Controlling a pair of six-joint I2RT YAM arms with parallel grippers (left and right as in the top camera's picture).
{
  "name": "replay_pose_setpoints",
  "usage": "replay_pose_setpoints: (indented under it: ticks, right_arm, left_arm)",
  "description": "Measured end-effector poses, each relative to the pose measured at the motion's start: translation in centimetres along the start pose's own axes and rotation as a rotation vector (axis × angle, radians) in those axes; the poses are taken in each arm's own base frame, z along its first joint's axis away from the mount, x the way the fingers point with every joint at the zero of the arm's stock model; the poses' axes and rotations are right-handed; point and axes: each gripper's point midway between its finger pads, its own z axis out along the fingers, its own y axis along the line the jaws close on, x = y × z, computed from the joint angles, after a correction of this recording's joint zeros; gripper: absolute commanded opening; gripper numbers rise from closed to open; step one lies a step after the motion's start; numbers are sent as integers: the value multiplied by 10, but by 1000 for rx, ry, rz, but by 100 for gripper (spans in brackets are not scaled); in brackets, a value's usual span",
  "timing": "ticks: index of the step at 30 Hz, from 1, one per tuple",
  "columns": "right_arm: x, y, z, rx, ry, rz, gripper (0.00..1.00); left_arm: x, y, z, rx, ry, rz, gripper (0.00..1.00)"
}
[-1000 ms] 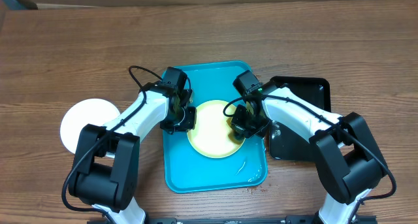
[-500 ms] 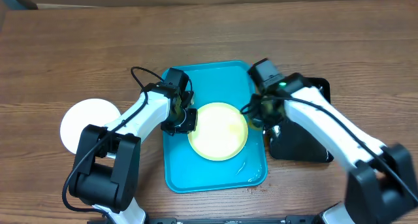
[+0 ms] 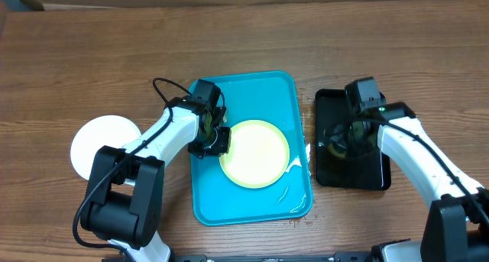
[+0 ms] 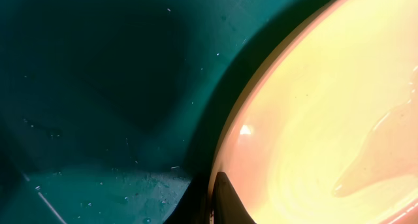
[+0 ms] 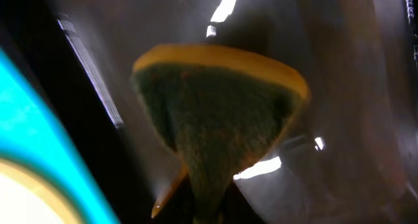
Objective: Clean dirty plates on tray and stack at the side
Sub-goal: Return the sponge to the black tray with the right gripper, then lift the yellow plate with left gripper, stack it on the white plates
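Note:
The pale yellow-green plate [image 3: 254, 153] lies in the turquoise tray [image 3: 252, 90]. My left gripper [image 3: 212, 140] is shut on the plate's left rim; the left wrist view shows a fingertip [image 4: 219, 204] on the rim of the plate [image 4: 313, 119] over the tray floor [image 4: 98, 87]. My right gripper [image 3: 344, 140] is over the black tray [image 3: 367, 178], opening to let go of a yellow sponge with a green scouring face [image 5: 222, 119], at the fingertips [image 5: 209, 214]. A white plate [image 3: 99, 143] sits on the table at far left; I cannot tell if it is a stack.
The black tray stands just right of the turquoise tray. Wet streaks [image 3: 294, 166] lie on the turquoise tray's right side. The right wrist view shows the turquoise tray's rim [image 5: 39, 132] at its left edge. The table is brown wood.
My right gripper has lifted off the yellow-green plate and moved right with the sponge to over the black tray. The left gripper has stayed at the plate's rim.

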Motion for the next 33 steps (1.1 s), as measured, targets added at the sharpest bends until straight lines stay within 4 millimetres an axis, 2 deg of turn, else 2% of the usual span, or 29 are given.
replay_pose_setpoints:
  ticks: [3, 7, 12, 14, 16, 21, 22, 25, 27, 30, 33]
  right_arm:
    - [-2, -7, 3, 3, 1, 14, 34]
    - [-7, -8, -10, -7, 27, -4, 35]
    - [-33, 10, -62, -111, -38, -45, 40]
    - [-37, 15, -82, -149, -79, -68, 42]
    - [-37, 18, -98, -182, -115, -86, 43]
    - [-35, 19, -107, -199, -133, -102, 43]
    - [-35, 19, -107, -198, -132, -103, 44]
    - [-32, 17, -106, -192, -121, -104, 44]
    - [-30, 15, -106, -186, -110, -103, 45]
    - [-29, 5, -105, -174, -87, -70, 48]
    - [-39, -30, -106, -144, -74, 62, 54]
  left_arm:
    - [0, 0, 0, 1, -1, 0, 4]
    - [0, 0, -1, 7, 1, -4, 4]
    - [1, 1, -12, -13, 14, -9, 4]
    - [-3, 2, -29, -39, -19, -3, 4]
    - [-8, 5, -63, -78, -86, -2, 4]
    - [-27, 3, -140, -60, -315, -2, 4]
    - [-27, 3, -148, -69, -343, 1, 4]
    - [-29, -3, -155, -78, -374, 23, 4]
    - [-35, -21, -160, -64, -408, 69, 4]
    - [-49, -59, -169, -18, -499, 141, 4]
    - [-57, -106, -172, 36, -582, 209, 4]
